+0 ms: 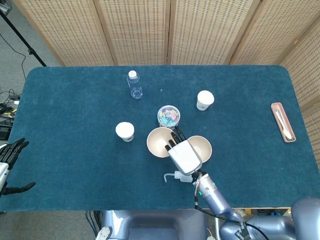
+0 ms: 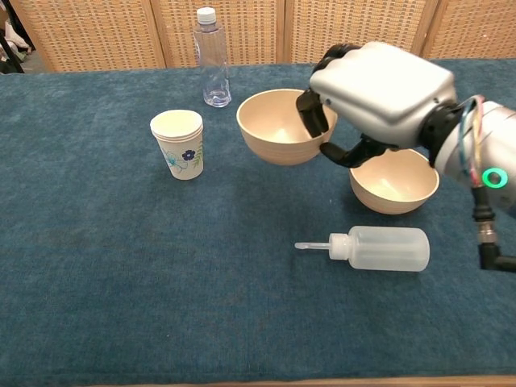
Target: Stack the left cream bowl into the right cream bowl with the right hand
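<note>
My right hand [image 2: 379, 95] [image 1: 183, 153] grips the rim of a cream bowl [image 2: 278, 129] [image 1: 160, 142] and holds it in the air, fingers inside and thumb under the wall. The bowl hangs upright, left of the second cream bowl [image 2: 395, 182] [image 1: 204, 145], which rests on the blue table beneath my wrist. My left hand [image 1: 10, 160] hangs off the table's left edge with fingers spread and nothing in it.
A squeeze bottle [image 2: 375, 247] lies on its side in front of the resting bowl. A paper cup stack [image 2: 178, 143] stands at the left, a water bottle [image 2: 210, 59] behind, another cup [image 1: 204, 100] and a clip-filled tub [image 1: 168, 116] to the bottle's right. A tray [image 1: 283, 121] lies far right.
</note>
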`<state>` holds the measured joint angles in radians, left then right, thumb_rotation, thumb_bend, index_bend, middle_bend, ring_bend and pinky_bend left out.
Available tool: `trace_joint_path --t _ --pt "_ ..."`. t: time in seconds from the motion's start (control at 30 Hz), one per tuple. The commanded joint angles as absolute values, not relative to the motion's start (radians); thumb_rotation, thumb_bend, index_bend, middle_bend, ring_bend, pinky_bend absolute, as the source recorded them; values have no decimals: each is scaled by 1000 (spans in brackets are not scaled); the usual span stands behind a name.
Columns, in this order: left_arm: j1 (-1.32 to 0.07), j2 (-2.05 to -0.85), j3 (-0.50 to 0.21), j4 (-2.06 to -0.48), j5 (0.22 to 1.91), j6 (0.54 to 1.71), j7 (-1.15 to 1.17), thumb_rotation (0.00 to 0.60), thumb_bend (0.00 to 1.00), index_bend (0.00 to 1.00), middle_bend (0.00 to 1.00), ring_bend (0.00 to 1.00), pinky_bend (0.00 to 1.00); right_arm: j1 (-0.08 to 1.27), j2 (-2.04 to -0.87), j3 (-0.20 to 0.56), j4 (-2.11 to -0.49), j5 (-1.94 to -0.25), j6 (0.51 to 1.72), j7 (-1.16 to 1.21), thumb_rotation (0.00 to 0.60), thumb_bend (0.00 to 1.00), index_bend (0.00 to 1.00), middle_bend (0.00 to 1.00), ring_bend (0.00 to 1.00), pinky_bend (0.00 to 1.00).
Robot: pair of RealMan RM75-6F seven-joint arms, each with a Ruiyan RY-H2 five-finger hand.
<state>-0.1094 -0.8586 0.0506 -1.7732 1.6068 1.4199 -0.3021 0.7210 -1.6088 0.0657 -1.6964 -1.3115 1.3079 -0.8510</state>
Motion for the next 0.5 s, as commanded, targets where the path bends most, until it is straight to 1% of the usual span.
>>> trace_joint_path --t 0.03,0.27,0.33,0.5 --pt "-109 -861 52 -1776 1609 1420 -294 600 0 0 0 0 0 678 -1541 38 -1725 -1361 1349 -809 600 508 600 494 234 113" --pt "-108 -866 55 -1782 1613 1419 -271 600 0 0 0 0 0 606 -1473 -24 -1685 -1438 1403 -750 600 507 609 501 239 113" --pt "-108 -868 55 -1784 1612 1417 -265 600 0 0 0 0 0 580 -1469 -44 -1646 -1465 1421 -721 600 508 609 502 242 113" --pt "-107 -871 57 -1787 1616 1417 -255 600 0 0 0 0 0 549 -1481 -57 -1582 -1479 1420 -679 600 508 609 502 243 113"
